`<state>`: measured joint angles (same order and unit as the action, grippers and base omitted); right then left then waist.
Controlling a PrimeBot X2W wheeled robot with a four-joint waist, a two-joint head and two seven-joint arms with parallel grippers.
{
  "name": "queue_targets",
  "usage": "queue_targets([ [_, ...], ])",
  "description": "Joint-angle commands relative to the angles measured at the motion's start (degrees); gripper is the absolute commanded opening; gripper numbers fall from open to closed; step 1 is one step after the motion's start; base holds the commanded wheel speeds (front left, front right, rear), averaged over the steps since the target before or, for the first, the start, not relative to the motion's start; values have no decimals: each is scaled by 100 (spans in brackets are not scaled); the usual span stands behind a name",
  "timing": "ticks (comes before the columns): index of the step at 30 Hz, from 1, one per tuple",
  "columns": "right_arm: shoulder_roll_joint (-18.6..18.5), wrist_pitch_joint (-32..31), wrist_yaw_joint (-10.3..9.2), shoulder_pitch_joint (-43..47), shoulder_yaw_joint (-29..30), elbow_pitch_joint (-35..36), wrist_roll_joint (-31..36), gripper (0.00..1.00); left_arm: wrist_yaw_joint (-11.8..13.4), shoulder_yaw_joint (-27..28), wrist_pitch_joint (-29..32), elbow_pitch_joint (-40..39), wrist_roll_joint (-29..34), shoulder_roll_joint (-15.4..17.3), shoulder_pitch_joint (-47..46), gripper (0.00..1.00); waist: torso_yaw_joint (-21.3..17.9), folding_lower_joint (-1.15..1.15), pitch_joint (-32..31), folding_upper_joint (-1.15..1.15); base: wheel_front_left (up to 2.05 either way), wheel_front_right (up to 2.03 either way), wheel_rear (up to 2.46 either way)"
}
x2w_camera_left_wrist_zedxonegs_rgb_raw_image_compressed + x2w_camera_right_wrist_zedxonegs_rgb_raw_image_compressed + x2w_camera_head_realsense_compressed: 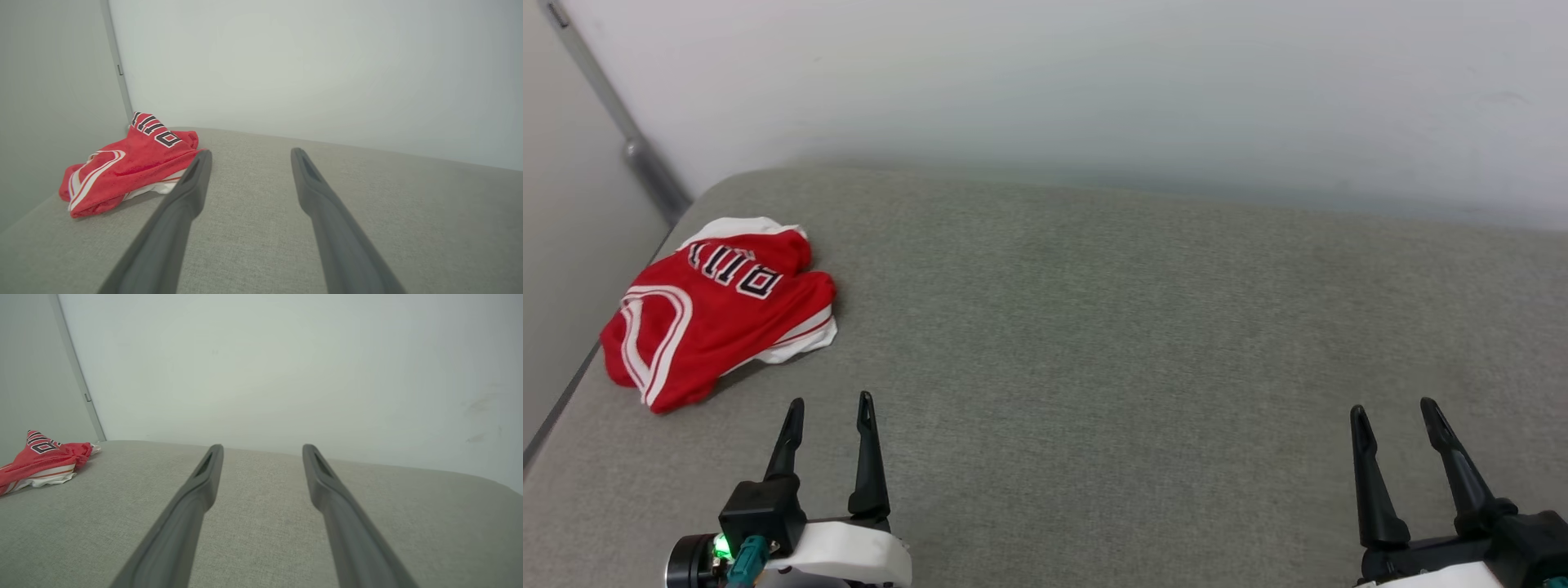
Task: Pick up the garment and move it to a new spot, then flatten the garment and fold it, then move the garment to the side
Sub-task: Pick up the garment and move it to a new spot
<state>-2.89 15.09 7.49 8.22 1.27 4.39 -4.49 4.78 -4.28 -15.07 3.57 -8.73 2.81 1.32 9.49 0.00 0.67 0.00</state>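
- Here, a crumpled red jersey shirt with white sleeves and striped trim (719, 314) lies in a loose heap at the far left corner of a grey fabric-covered padded surface (1135, 327), close to its left edge and below a plain pale wall (1094, 82).
- The left hand (832, 399), two long dark fingers on a white wrist, hovers at the near edge of the surface. Its fingers are spread wide and empty, and it sits near the shirt but clear of it.
- The right hand (1392, 405) is at the near right of the surface, well apart from the shirt, with its fingers likewise spread and nothing between them.
- The step in hand looks like the very first one: the pick-up has not begun, and the shirt is neither flattened nor folded.
- The next move probably calls for the left hand to reach forward and leftward across the surface, then pinch a raised fold of cloth.
- Writing: black letters edged in white run across the top of the heap, upside down and creased. They look like B, U, L, L. Any further characters are hidden in the folds.
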Motion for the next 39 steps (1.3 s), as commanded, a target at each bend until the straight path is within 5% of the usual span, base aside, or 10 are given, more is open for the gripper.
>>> queue_targets([
  [1, 3, 12, -1, 33, -26, 30, 53, 100, 44, 45, -16, -18, 27, 12, -23, 100, 310, 0, 13, 0, 0, 0, 0],
  [14, 4, 12, -1, 8, -101, 113, 177, 100, 226, 326, -16, -44, -104, 12, -39, 100, 1360, 0, 115, 0, 0, 0, 0],
  [23, 4, 12, -1, -28, -142, 92, 221, 100, 251, 449, -16, -76, -198, 12, 10, 100, 1670, 0, 144, 0, 0, 0, 0],
  [33, 4, 12, -1, -152, -151, 186, 359, 100, -337, 861, -16, 180, -84, 60, -954, 100, 1610, 0, 427, 0, 0, 0, 0],
  [39, 3, 12, -1, -428, -118, 303, 585, 100, -793, 1438, -15, 584, -186, 366, -2317, 100, 1370, 0, 925, 0, 0, 0, 0],
])
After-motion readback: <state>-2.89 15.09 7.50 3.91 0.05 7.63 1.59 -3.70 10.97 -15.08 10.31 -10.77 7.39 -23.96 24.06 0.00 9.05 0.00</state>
